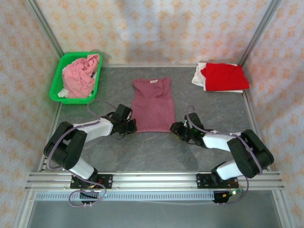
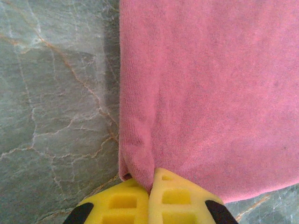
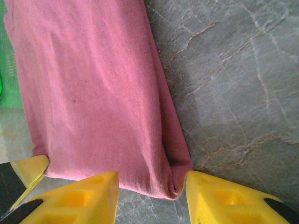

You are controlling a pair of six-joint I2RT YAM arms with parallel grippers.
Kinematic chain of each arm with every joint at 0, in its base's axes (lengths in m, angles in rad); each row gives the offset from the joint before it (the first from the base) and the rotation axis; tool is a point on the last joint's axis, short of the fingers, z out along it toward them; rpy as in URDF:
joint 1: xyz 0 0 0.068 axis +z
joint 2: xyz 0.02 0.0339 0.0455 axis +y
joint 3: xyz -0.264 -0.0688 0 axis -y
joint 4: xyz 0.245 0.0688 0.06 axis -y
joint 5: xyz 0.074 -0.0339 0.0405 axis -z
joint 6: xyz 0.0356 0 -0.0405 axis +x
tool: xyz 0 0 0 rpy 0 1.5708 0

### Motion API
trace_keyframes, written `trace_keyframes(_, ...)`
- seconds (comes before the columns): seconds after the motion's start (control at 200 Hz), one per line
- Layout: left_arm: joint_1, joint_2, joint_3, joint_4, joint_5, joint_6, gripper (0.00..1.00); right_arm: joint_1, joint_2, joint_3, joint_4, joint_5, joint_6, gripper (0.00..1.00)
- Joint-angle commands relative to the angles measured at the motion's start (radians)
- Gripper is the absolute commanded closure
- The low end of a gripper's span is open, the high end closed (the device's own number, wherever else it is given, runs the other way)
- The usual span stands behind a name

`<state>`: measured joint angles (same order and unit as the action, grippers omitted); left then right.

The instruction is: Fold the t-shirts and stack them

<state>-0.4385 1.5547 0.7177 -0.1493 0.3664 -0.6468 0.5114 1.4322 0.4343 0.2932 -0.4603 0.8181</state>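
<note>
Maroon t-shirt [image 1: 153, 107] lies flat in the middle of the surface [image 1: 156, 154]. It is folded into a long narrow strip, collar toward the far edge, hem toward the near edge. Your left jaws are clenched on its near-left hem corner; the left wrist view shows the yellow pads [image 2: 173, 200] pressed together with cloth pinched between them. Your right jaws are released, standing apart on either side of the near-right hem corner, one pad [image 3: 224, 200] just beside the bunched corner, nothing gripped. Pink t-shirt [image 1: 80, 76] is crumpled in the green basket [image 1: 56, 83] at the far-left corner. Red t-shirt [image 1: 225, 76] sits folded on a white t-shirt [image 1: 198, 76] at the far-right corner. Both piles are well apart from the maroon one.
</note>
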Motion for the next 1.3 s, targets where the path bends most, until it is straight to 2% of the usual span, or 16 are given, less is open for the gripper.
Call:
trace_keyframes(0.0,-0.003,-0.017,-0.009,-0.004,-0.023,0.012,1.00,0.006,0.062,0.052,0.106,0.045,-0.001,0.60)
trace_keyframes(0.155,-0.003,-0.021,-0.008,-0.010,-0.027,0.014,1.00,0.006,0.067,0.086,0.046,0.076,0.016,0.66)
trace_keyframes(0.31,-0.003,-0.022,-0.004,-0.013,-0.025,0.016,1.00,0.006,0.081,0.137,-0.049,0.088,0.024,0.66)
trace_keyframes(0.415,-0.003,-0.024,-0.002,-0.015,-0.026,0.018,1.00,0.007,0.084,0.154,-0.080,0.099,0.030,0.73)
trace_keyframes(0.54,-0.003,-0.036,0.002,-0.027,-0.033,0.023,1.00,0.007,0.077,0.169,-0.119,0.100,0.015,0.92)
trace_keyframes(0.621,-0.003,-0.055,0.000,-0.034,-0.035,0.024,1.00,0.007,0.058,0.160,-0.133,0.097,0.004,1.00)
trace_keyframes(0.896,-0.019,-0.122,-0.078,-0.041,-0.019,0.026,1.00,0.023,-0.057,0.045,-0.131,0.033,-0.027,1.00)
trace_keyframes(1.001,-0.042,-0.181,-0.106,-0.083,-0.018,0.029,1.00,0.036,-0.156,-0.022,-0.136,0.028,-0.017,1.00)
trace_keyframes(1.106,-0.075,-0.282,-0.135,-0.147,-0.029,0.033,1.00,0.069,-0.295,-0.063,-0.213,0.040,-0.013,1.00)
trace_keyframes(1.291,-0.109,-0.457,-0.166,-0.206,0.000,-0.002,1.00,0.174,-0.489,-0.075,-0.349,0.119,0.011,1.00)
